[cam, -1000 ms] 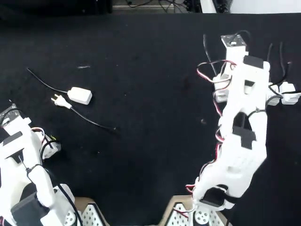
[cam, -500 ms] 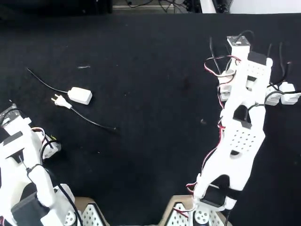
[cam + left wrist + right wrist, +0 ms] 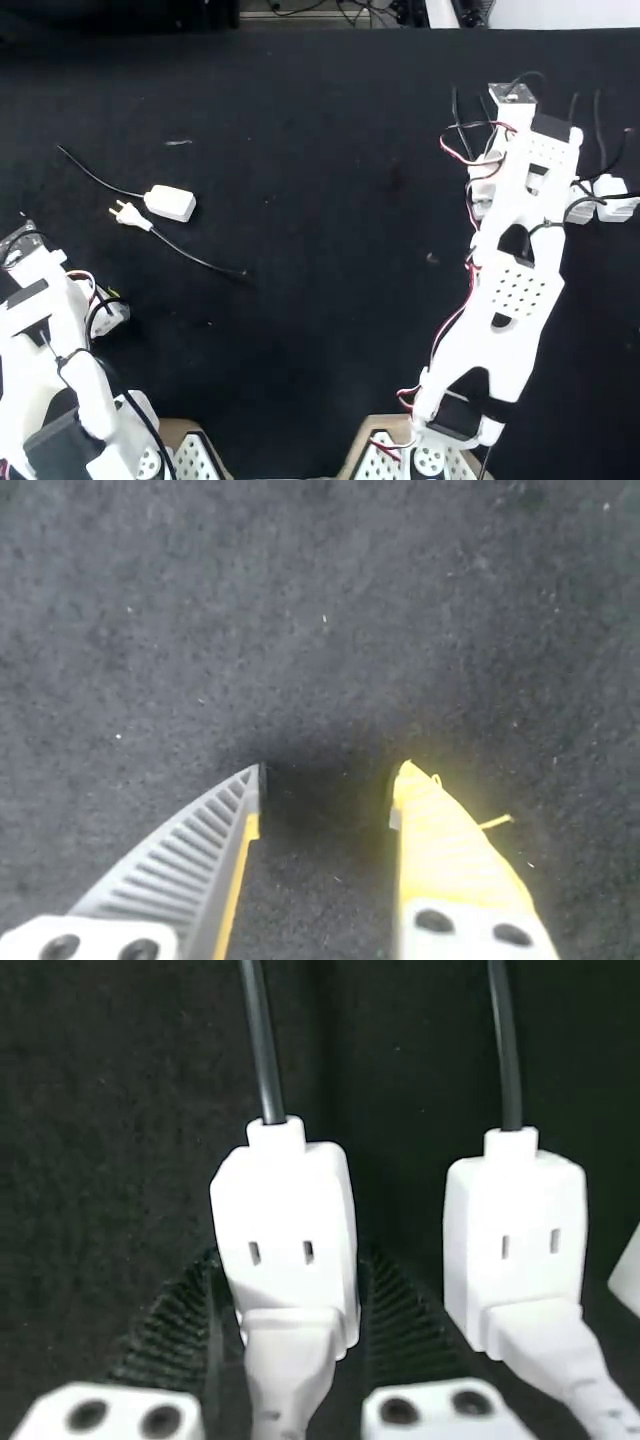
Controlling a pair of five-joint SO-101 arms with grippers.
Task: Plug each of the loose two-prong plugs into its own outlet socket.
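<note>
My right gripper (image 3: 290,1265) is shut on a white plug (image 3: 288,1352), and that plug sits in a white outlet socket (image 3: 285,1210) with a black cord. Beside it a second socket (image 3: 515,1220) holds its own plug (image 3: 530,1338). From above, the right arm (image 3: 510,290) stretches over these sockets (image 3: 612,193) at the far right. On the left of the table a loose two-prong plug (image 3: 122,212) lies next to a white socket (image 3: 170,203). My left gripper (image 3: 325,775) is open over bare black cloth, and from above this gripper (image 3: 108,312) is near the left edge.
A thin black cord (image 3: 195,258) trails from the loose plug toward the table's middle. Another cord (image 3: 90,175) runs from the left socket toward the back left. Several black cords (image 3: 598,115) lead from the right sockets toward the back edge.
The right arm has come down a little, over the sockets. The left arm, the loose plug and its socket have not moved.
</note>
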